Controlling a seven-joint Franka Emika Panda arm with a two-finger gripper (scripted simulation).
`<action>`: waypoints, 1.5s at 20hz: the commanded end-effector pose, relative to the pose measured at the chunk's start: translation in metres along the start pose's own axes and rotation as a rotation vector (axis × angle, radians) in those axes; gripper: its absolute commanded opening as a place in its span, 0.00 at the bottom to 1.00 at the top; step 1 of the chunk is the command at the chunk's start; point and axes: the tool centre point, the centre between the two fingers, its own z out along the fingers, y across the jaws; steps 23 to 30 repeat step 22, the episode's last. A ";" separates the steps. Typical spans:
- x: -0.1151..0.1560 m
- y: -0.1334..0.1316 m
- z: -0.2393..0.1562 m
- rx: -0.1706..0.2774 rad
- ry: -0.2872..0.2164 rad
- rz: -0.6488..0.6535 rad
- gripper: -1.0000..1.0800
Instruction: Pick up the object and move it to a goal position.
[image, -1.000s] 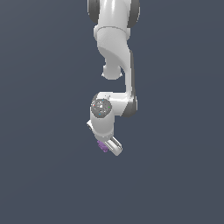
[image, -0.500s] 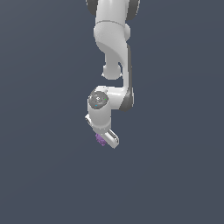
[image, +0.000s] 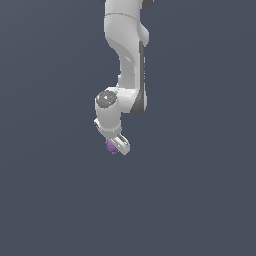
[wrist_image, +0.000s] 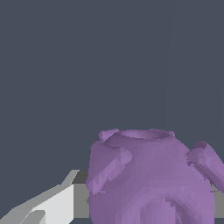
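The end effector (image: 118, 146) grips the purple object (image: 110, 146) — fingers closed around it.

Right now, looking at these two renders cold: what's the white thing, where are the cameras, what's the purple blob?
The white thing is a simulated Franka Panda robot arm, reaching down from the top of the exterior view. At its lower end sits the gripper, a two-fingered clamp. The exterior view comes from a camera off the arm; the wrist view comes from a camera mounted by the gripper, so everything looks huge there. The purple blob is the object, a small knobbly lump; it sits at the gripper's tip, apparently clamped there. One grey-white finger shows beside it. The background is plain dark grey; no surface is distinguishable.
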 end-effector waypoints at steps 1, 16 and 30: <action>-0.008 0.017 -0.002 0.000 0.000 0.000 0.00; -0.040 0.098 -0.012 0.000 0.000 0.000 0.00; -0.043 0.106 -0.013 0.000 0.000 0.000 0.00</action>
